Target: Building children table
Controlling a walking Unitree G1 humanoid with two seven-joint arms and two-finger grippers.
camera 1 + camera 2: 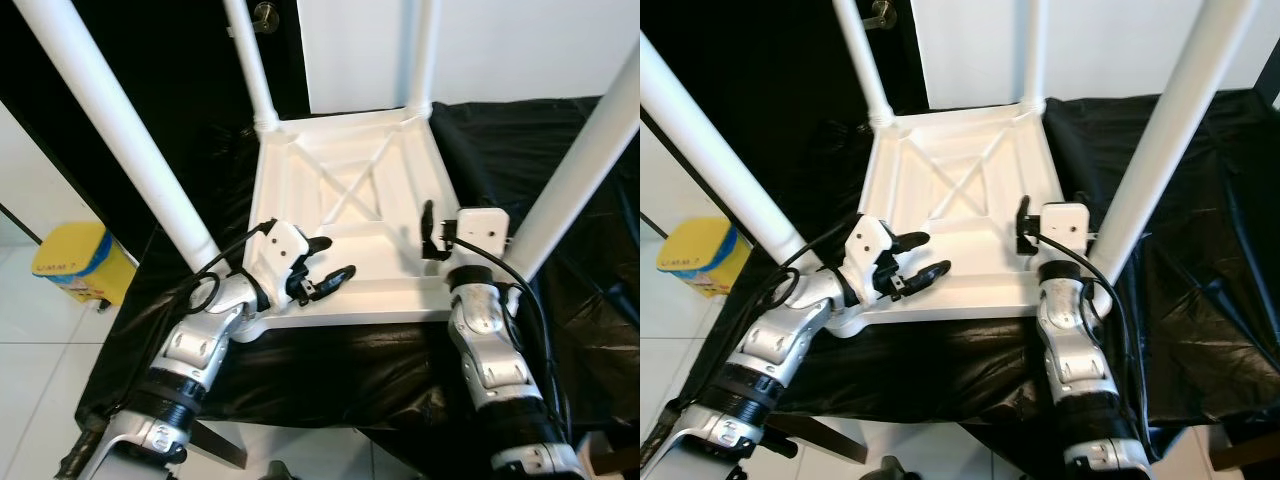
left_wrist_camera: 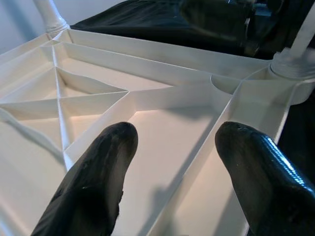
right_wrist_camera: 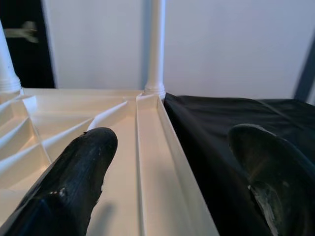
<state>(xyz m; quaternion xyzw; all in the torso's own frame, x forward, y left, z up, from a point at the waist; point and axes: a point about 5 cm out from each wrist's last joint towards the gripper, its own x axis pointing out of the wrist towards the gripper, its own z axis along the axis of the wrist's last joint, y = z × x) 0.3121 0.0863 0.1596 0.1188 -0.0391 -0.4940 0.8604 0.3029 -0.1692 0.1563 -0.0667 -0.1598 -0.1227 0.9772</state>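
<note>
A white children's table (image 1: pixel 350 190) lies upside down on a black cloth (image 1: pixel 590 330), ribbed underside up. Its white legs stand upright at the corners: near left (image 1: pixel 120 120), far left (image 1: pixel 250 60), far right (image 1: pixel 420 50), near right (image 1: pixel 580 170). My left gripper (image 1: pixel 335 260) hovers open over the near left part of the underside, with nothing between its fingers (image 2: pixel 98 172). My right gripper (image 3: pixel 174 137) is open at the near right edge and straddles the table's side rim (image 3: pixel 172 162). One finger (image 3: pixel 74 182) is over the underside, the other over the cloth.
A yellow bin (image 1: pixel 75 262) stands on the tiled floor at the left. A dark door with a metal handle (image 1: pixel 265 15) is behind the table, beside a white wall (image 1: pixel 520 40). The cloth-covered surface ends just in front of me.
</note>
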